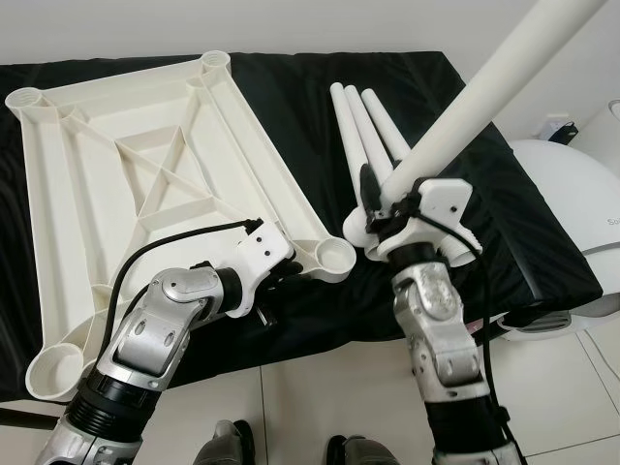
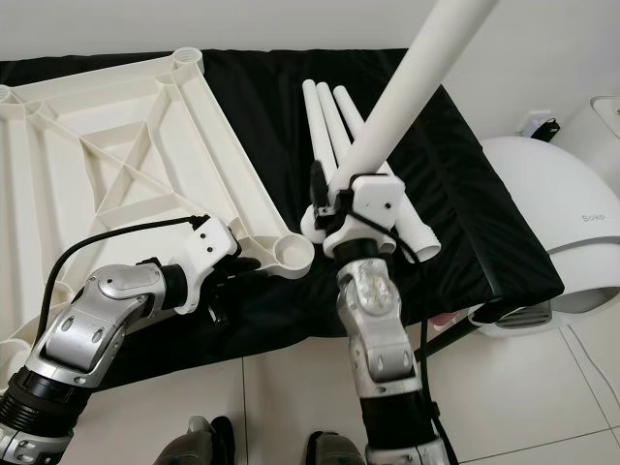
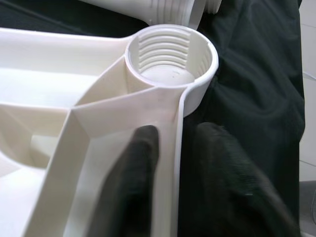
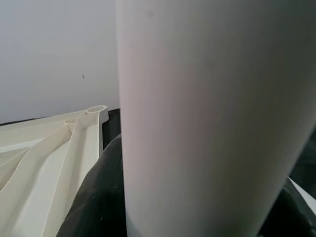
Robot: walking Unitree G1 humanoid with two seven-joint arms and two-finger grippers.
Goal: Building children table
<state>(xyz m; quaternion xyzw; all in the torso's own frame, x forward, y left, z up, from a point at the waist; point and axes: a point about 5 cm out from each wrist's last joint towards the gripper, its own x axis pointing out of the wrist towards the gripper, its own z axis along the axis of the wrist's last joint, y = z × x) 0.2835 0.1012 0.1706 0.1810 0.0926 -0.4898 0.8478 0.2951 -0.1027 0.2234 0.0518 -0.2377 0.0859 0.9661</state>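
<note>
Tabletop (image 1: 155,184) first: the white plastic slab lies upside down on a black cloth (image 1: 465,184) spread over a low platform, its ribbed underside facing up so that the four corner sockets are open to receive legs. The near right socket (image 1: 334,257) is the one in play; in the left wrist view its inner threads show clearly, which tells me the legs screw in rather than push in. The left gripper (image 1: 281,269) pinches the tabletop's rim just behind that socket, one black finger (image 3: 136,182) inside the wall and the other outside, narrow around the thin edge, and I take that as bracing so the slab won't spin or slide when a leg is twisted home. The right gripper (image 1: 387,208) is closed round one white leg (image 1: 484,87), held tilted with its long end rising up and away and its lower end just beside the socket, not yet in it. Three more legs (image 1: 368,131) lie side by side on the cloth, close at hand for their turns. To my eye the next job is tipping the held leg upright over the socket, since a slanted start could cross the threads.
</note>
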